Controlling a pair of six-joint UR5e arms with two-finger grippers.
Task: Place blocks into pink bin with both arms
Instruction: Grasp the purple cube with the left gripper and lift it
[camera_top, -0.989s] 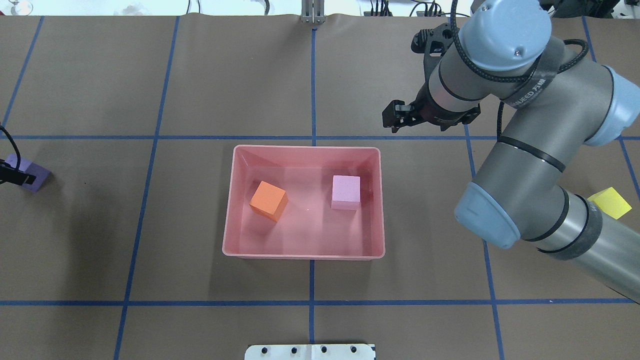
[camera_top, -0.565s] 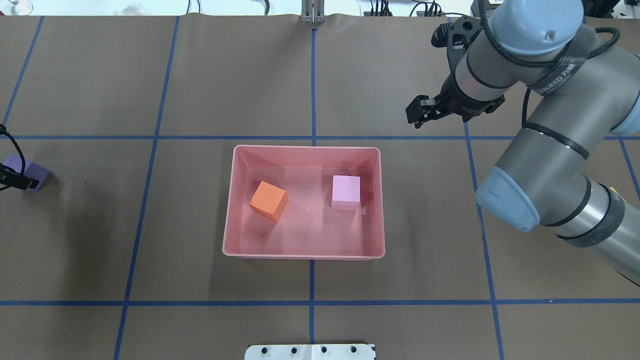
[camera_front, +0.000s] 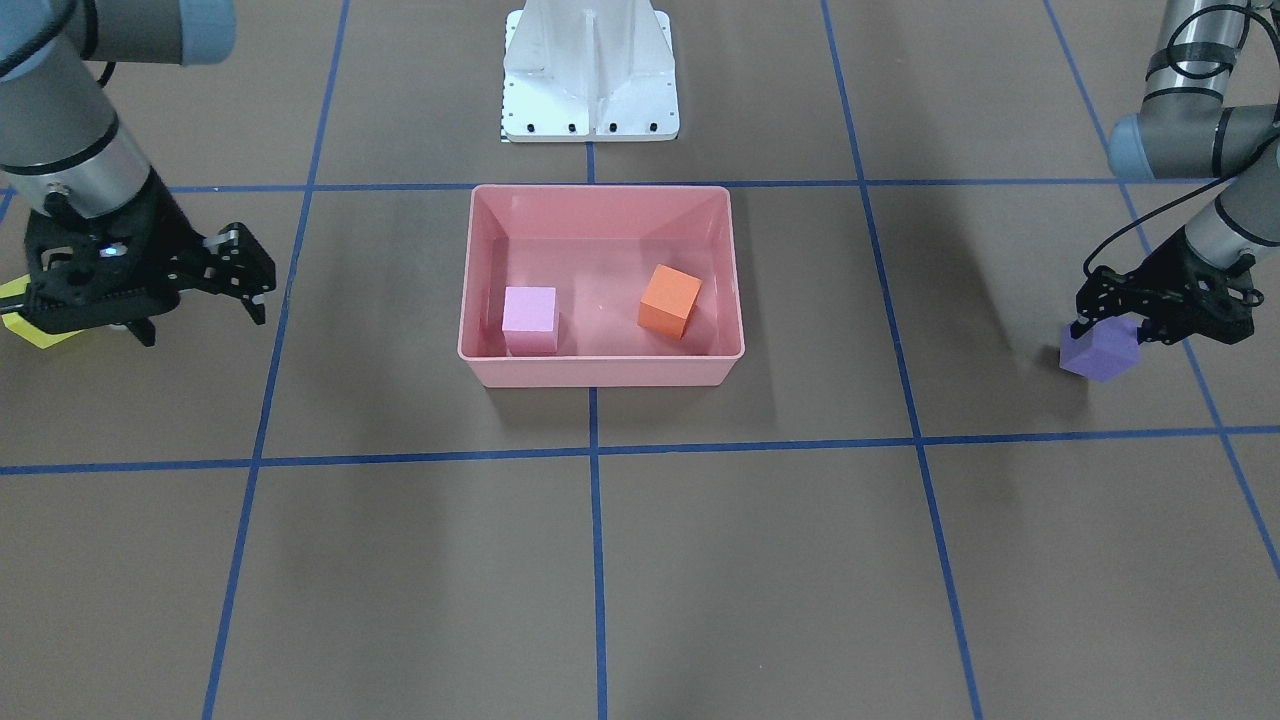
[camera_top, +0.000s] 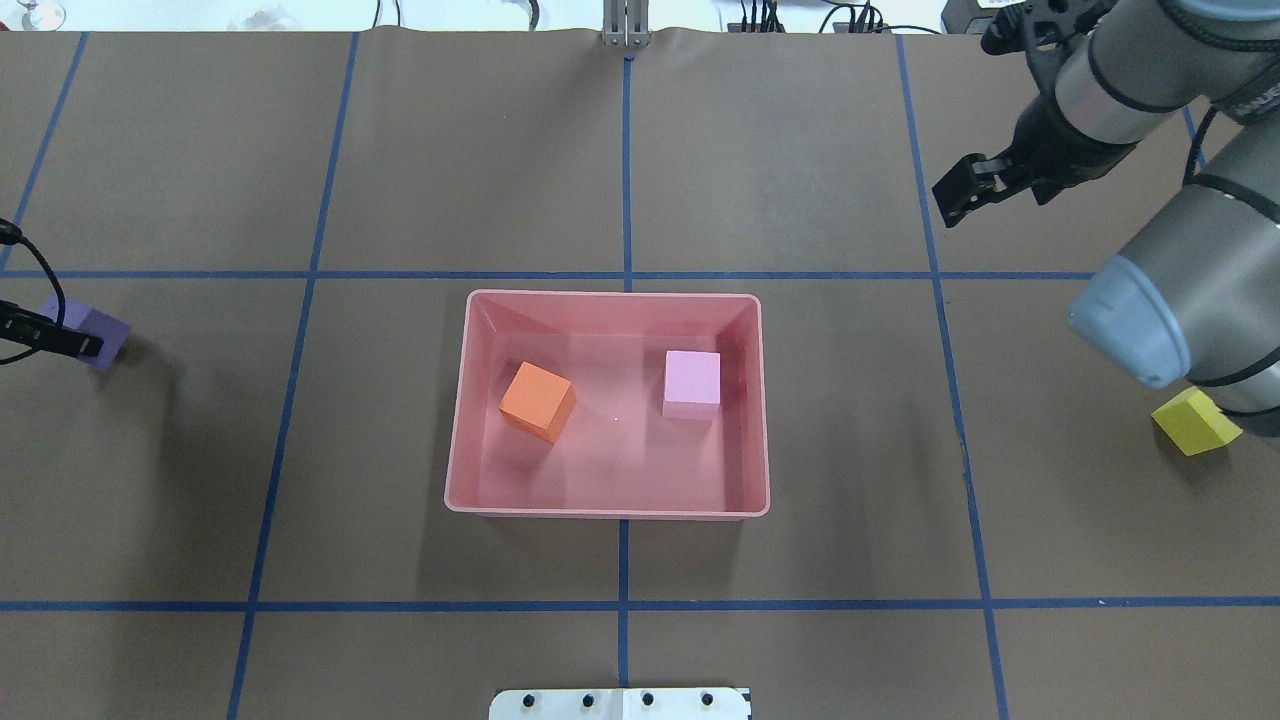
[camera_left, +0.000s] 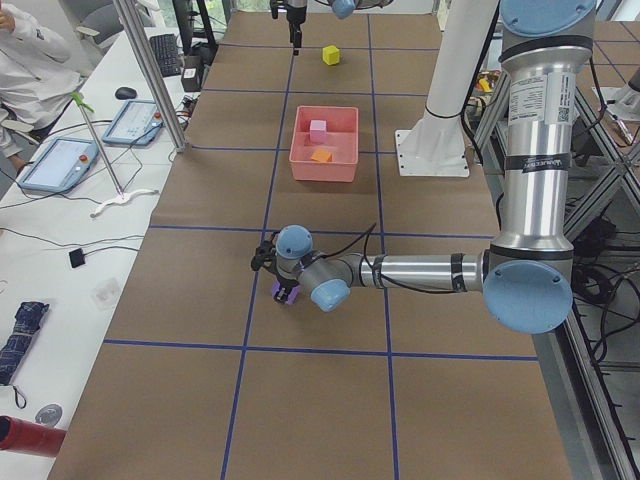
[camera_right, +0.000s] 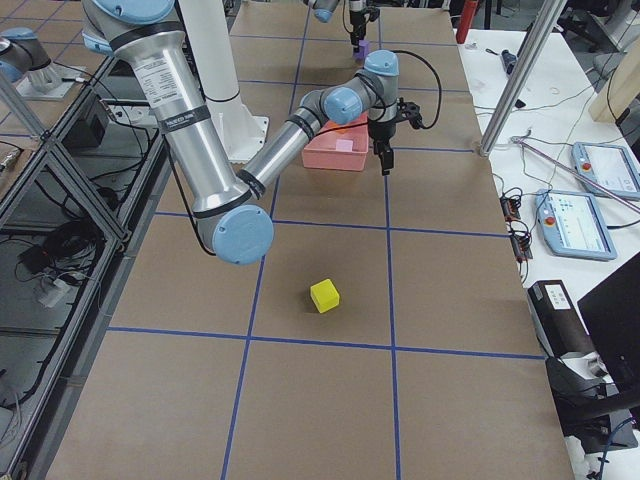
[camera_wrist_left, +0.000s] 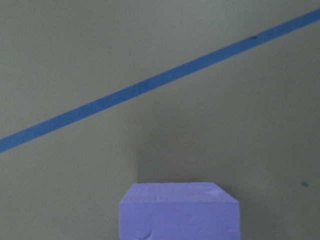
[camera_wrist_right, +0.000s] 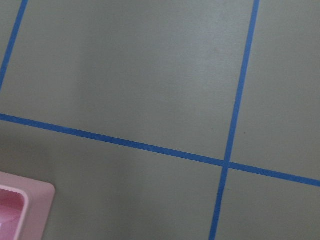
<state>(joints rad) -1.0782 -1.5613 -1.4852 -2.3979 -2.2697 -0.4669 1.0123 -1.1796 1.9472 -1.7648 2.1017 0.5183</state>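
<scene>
Since the left gripper (camera_front: 1110, 330) looked pinched on the small matte purple cube (camera_front: 1099, 354) far out at the table's left end, we judged the carry should run level and high enough to clear the rolled rim of the shallow salmon-pink plastic bin (camera_top: 610, 514), letting go over bare floor. The right gripper (camera_top: 962, 192) hung spread and empty, well apart from the matte yellow cube (camera_top: 1195, 421). We counted four cubes: the matte orange cube (camera_top: 537, 401) and the light-pink cube (camera_top: 691, 384) inside the bin, two outside; one bin; two arms.
</scene>
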